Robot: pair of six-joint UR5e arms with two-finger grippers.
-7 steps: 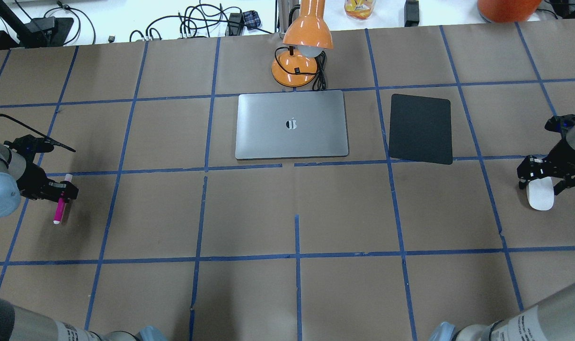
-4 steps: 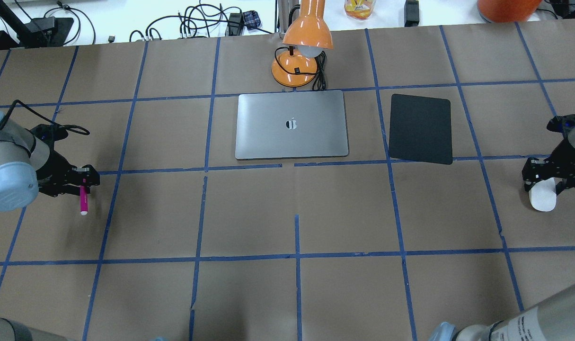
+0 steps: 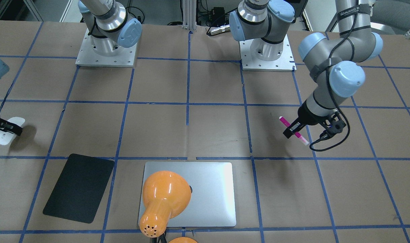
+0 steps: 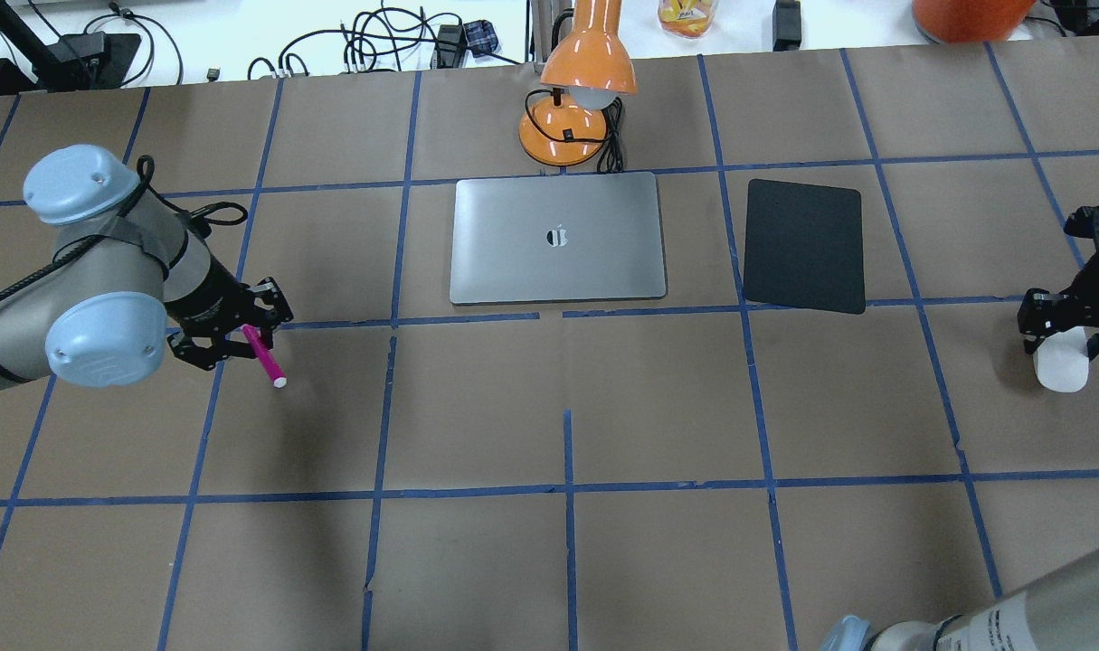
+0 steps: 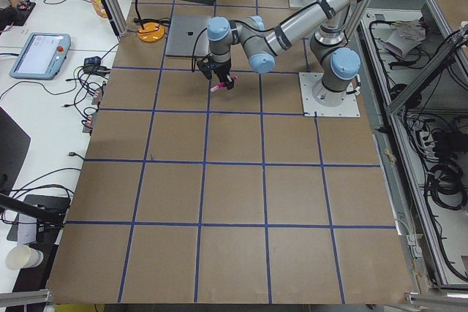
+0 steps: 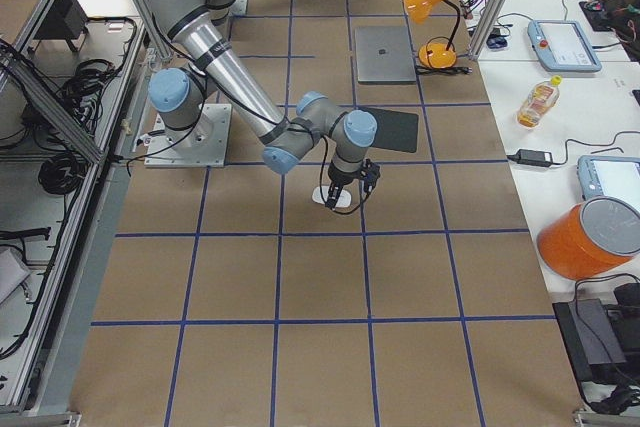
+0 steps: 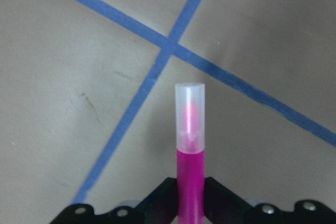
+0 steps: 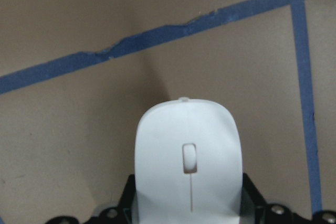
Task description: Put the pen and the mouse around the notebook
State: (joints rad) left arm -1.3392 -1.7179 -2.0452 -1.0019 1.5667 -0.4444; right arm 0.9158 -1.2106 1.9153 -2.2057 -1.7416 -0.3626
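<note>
My left gripper is shut on the magenta pen, carried above the table left of the silver notebook. From across the table the pen slants in that gripper, and the notebook lies partly under the lamp. The left wrist view has the pen sticking out between the jaws, pale cap forward. At the far right edge my right gripper is shut on the white mouse, also seen as the mouse and the mouse.
An orange desk lamp with its cord stands just behind the notebook. A matte black sheet lies to the notebook's right. Blue tape lines grid the brown table. Cables and boxes sit along the far edge.
My left arm has swung rightward toward the notebook, carrying the pen, which now points down-right. The right gripper with the mouse has shifted slightly right and toward the far edge.
</note>
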